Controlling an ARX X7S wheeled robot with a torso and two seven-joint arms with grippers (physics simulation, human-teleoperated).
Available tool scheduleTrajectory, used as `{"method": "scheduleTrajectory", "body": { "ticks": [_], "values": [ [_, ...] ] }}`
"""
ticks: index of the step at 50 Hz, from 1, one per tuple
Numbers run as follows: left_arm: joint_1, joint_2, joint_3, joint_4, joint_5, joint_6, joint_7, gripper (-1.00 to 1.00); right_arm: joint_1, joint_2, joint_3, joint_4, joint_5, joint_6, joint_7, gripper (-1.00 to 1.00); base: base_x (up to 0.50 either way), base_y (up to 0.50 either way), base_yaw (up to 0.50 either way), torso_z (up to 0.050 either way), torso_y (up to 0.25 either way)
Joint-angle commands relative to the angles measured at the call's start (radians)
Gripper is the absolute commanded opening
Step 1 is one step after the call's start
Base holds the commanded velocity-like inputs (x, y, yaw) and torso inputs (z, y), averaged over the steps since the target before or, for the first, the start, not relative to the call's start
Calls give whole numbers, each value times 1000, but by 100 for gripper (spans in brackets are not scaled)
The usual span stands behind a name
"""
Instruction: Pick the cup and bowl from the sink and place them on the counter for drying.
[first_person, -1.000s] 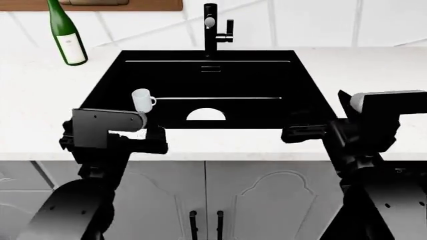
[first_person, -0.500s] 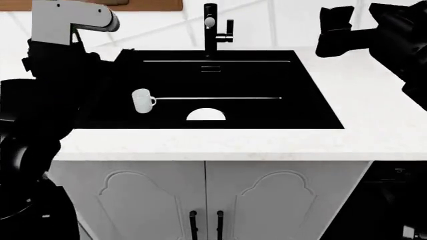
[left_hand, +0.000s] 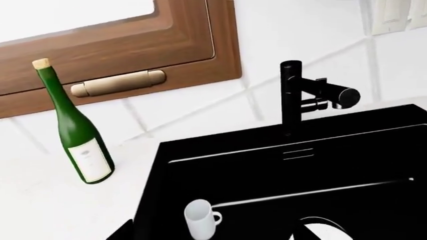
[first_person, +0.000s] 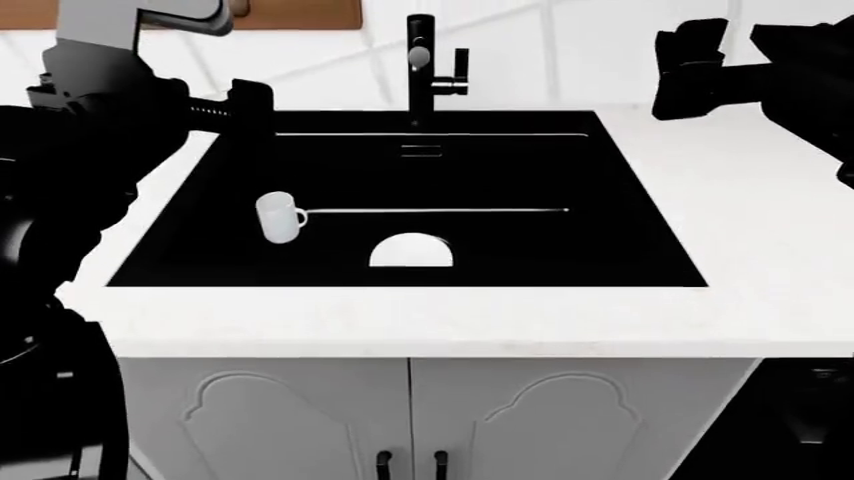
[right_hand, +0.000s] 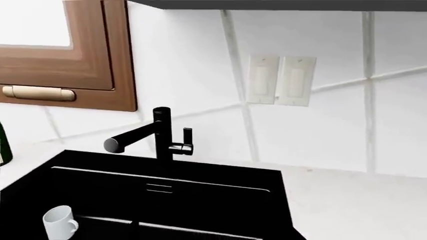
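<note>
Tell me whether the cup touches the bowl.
Apart. The head view shows black sink floor between the cup and the bowl.

A home kitchen: a matte black rectangular sink (first_person: 400, 200) with a tall black faucet (first_person: 422, 60) set in a white speckled countertop (first_person: 747, 250), white panelled cabinet doors (first_person: 400, 420) below, white tiled wall (right_hand: 320, 135) behind.

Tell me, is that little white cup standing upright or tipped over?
Upright: the cup stands in the sink, open mouth up.
</note>
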Motion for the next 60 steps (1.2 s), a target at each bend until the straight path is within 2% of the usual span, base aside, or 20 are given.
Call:
{"method": "scheduleTrajectory", "body": {
  "ticks": [1,23,31,42,60],
  "values": [
    [-1,-1,8,-44,-22,30,21,100,-71,34,3,9,75,-41,49,100,234,0,0,0,0],
    [21,-17,20,-64,-28,53,13,100,-90,43,5,0,129,-36,98,100,240,0,0,0,0],
    [19,-14,27,-77,-33,62,13,100,-119,51,54,-28,180,-5,146,100,266,0,0,0,0],
    [6,-30,42,-87,-35,63,14,100,-125,70,0,-8,185,-51,139,100,271,0,0,0,1],
    [46,-30,34,-87,-40,87,2,100,-126,73,3,-5,221,-54,172,100,273,0,0,0,0]
  ]
}}
